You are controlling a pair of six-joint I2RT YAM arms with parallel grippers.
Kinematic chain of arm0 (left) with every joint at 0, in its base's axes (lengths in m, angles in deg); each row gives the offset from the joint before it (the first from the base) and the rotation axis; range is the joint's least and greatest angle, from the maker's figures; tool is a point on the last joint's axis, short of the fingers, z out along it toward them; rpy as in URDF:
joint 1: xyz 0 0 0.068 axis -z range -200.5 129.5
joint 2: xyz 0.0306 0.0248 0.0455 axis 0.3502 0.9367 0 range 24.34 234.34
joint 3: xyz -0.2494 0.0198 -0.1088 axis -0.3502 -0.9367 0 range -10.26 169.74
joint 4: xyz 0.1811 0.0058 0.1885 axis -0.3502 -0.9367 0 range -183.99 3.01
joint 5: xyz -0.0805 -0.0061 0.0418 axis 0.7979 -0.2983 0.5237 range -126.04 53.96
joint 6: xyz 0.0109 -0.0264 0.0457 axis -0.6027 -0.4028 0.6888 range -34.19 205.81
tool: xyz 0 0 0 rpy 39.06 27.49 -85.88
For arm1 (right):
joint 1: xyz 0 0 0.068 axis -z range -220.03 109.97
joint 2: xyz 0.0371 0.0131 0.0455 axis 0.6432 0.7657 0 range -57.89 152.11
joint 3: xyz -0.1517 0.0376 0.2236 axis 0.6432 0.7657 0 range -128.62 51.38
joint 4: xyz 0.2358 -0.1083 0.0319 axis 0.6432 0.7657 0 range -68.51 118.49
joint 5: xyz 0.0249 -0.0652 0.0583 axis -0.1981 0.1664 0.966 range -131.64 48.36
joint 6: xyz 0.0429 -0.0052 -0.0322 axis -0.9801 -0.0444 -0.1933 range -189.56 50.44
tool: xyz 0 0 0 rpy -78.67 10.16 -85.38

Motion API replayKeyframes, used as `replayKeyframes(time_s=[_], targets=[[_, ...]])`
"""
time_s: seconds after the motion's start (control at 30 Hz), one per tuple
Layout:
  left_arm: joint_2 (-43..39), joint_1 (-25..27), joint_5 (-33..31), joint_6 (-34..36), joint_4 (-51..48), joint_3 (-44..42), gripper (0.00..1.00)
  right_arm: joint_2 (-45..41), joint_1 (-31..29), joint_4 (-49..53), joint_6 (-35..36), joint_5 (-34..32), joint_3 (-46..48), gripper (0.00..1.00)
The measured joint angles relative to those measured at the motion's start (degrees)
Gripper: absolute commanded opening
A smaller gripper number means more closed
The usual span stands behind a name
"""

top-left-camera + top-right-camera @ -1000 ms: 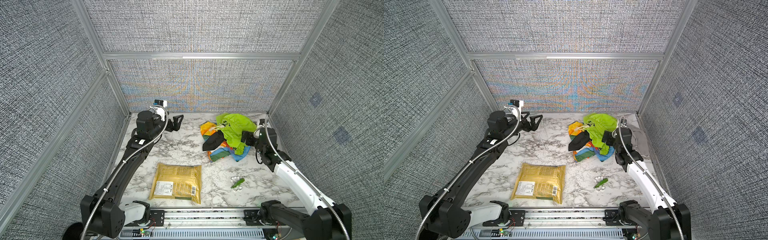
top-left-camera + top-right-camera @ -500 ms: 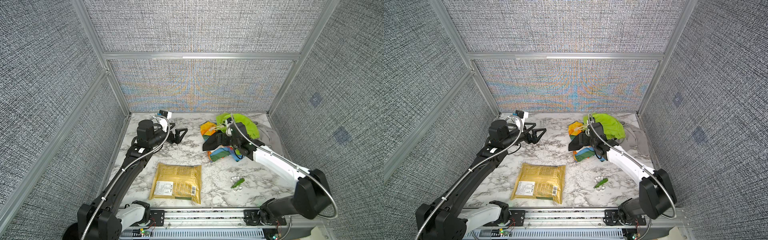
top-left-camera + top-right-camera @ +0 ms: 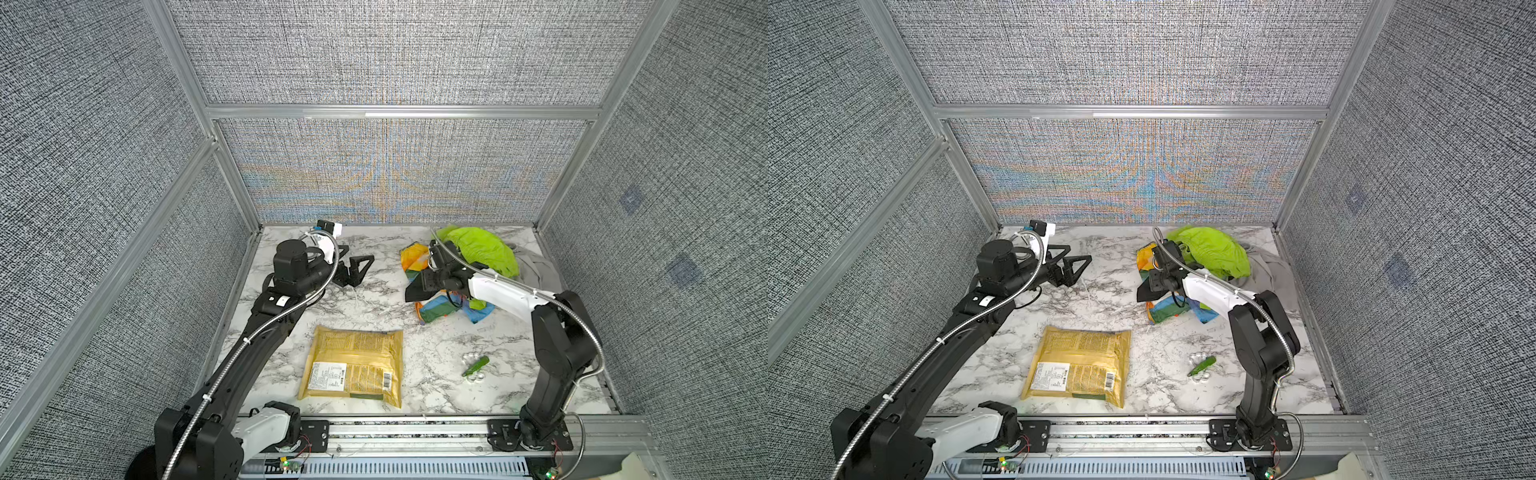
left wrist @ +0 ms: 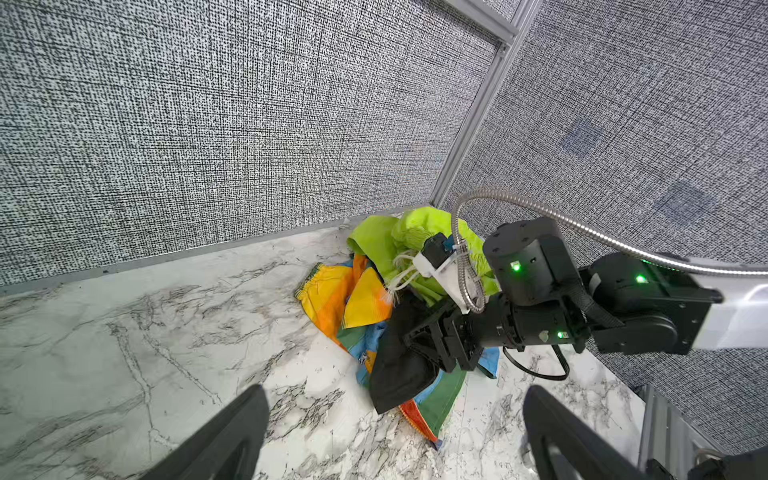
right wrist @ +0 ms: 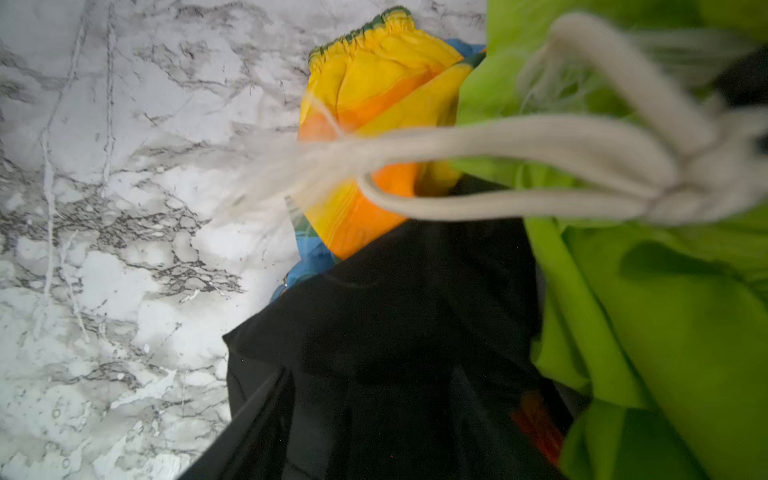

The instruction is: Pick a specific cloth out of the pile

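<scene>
White marbled bench is carrying three groups. A flat yellow packet is lying label-up near the front edge, centre. A small green object with clear bits is lying to its right, well apart. The pile is sitting in the far right corner, with the multicoloured cloth spreading onto bare marble at its near side and the grey cloth lying along the right edge.
</scene>
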Motion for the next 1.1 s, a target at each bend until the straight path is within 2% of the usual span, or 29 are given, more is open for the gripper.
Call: replayKeyframes(time_s=[0.2, 0.33, 0.4, 0.6, 0.77, 1.1], targets=[[-0.02, 0.00, 0.00, -0.39, 0.00, -0.02, 0.99, 0.55, -0.55, 2.10, -0.92, -3.82, -0.15, 0.35], [-0.24, 0.00, 0.00, -0.39, 0.00, -0.07, 0.99, 0.79, -0.55, 3.28, -1.27, -6.60, -0.83, 0.31], [-0.37, 0.00, 0.00, -0.39, 0.00, -0.11, 0.99, 0.79, -0.55, 3.69, -1.22, -7.91, -1.11, 0.22], [-0.61, 0.00, 0.00, -0.42, 0.00, -0.17, 0.99, -0.50, -0.22, 4.81, -0.87, -10.69, -1.84, 0.09], [-0.72, 0.00, 0.00, -0.42, 0.00, -0.22, 0.99, -2.36, 3.10, 5.35, 0.04, -13.20, -4.46, 0.05], [-0.76, 0.00, 0.00, -0.42, 0.02, -0.24, 0.99, -1.88, 14.38, 6.51, 1.29, -16.87, -7.89, 0.04]])
